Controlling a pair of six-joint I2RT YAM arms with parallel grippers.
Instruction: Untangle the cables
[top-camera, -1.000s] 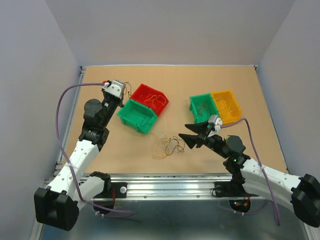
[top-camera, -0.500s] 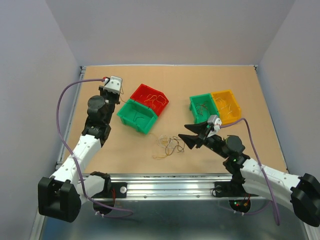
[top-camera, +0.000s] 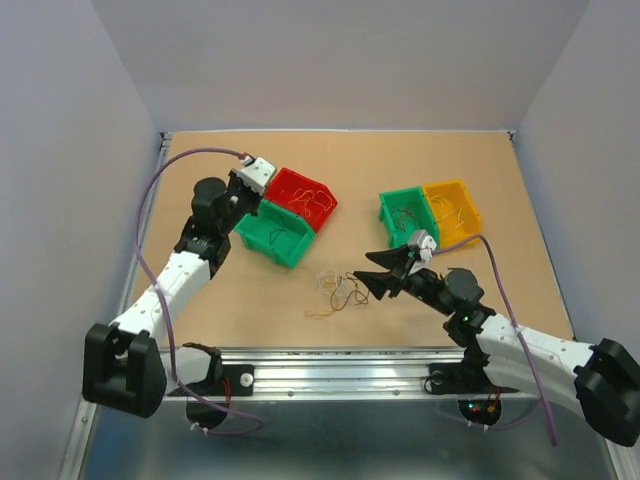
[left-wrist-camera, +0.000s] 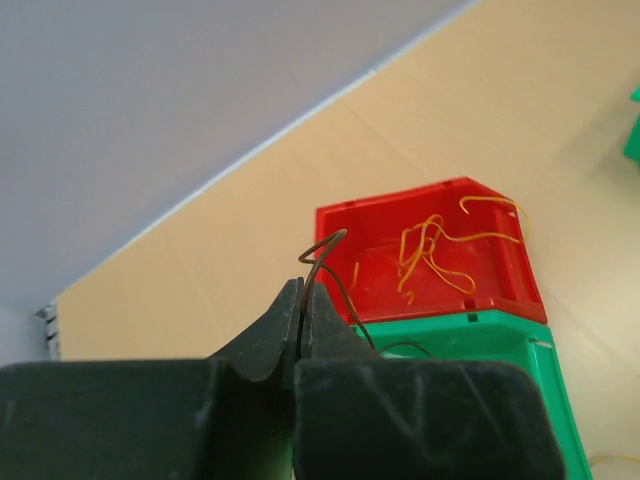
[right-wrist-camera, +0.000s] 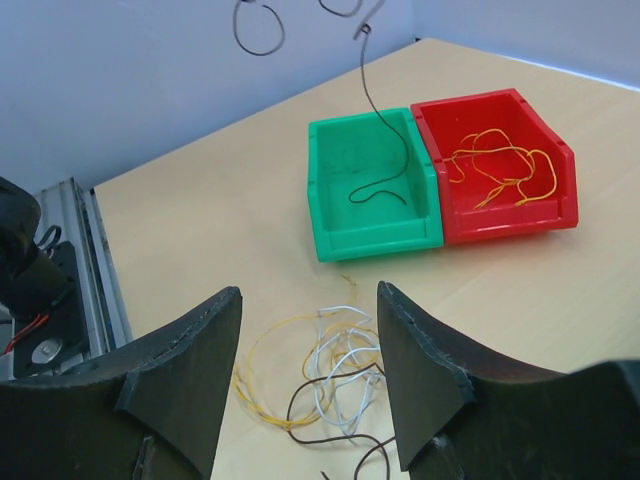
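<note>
Several thin cables (top-camera: 335, 290), yellow, whitish and dark, lie tangled on the bench (top-camera: 480, 160) at lower centre of the top view. The right gripper (right-wrist-camera: 310, 290) stands with jaws apart and empty, just right of them. The left gripper (left-wrist-camera: 303, 305), at upper left, pinches a dark cable (right-wrist-camera: 385, 120) dangling into the green bin (right-wrist-camera: 330, 225).

tan table (top-camera: 350, 165), four bins (top-camera: 268, 246), tangled cables (top-camera: 338, 290)

The dark wire (right-wrist-camera: 373, 100) is cut off above.
</note>
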